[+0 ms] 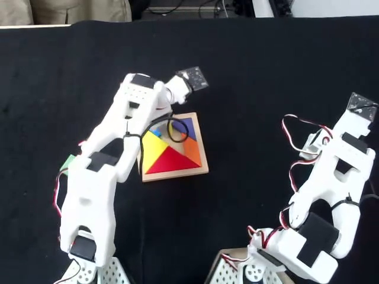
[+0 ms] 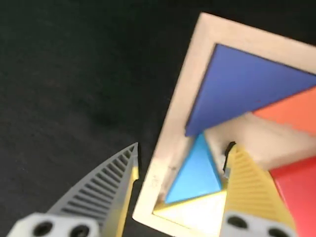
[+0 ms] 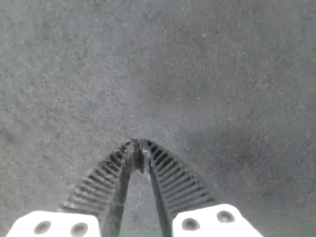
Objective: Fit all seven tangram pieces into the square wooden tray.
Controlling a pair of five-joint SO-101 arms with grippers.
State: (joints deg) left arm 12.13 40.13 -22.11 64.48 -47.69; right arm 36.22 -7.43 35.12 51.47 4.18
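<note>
The square wooden tray (image 1: 201, 168) lies mid-table and holds a red triangle (image 1: 172, 161), a yellow triangle (image 1: 152, 149), an orange piece (image 1: 192, 151) and a dark blue triangle (image 1: 182, 127). In the left wrist view my left gripper (image 2: 182, 146) is open at a corner of the tray (image 2: 173, 128). One finger (image 2: 116, 185) is outside the wall, the other (image 2: 249, 182) inside. A light blue triangle (image 2: 197, 170) lies between them, beside the dark blue triangle (image 2: 247, 81). My right gripper (image 3: 138, 144) is shut with nothing in it, above bare black cloth. A green piece (image 1: 70, 161) lies outside the tray, partly hidden by the left arm.
The left arm (image 1: 112, 154) stretches over the tray's left side and hides that part. The right arm (image 1: 331, 177) stands folded at the right, well away from the tray. A bare patch of wood (image 2: 261, 133) shows inside the tray. Black cloth covers the table.
</note>
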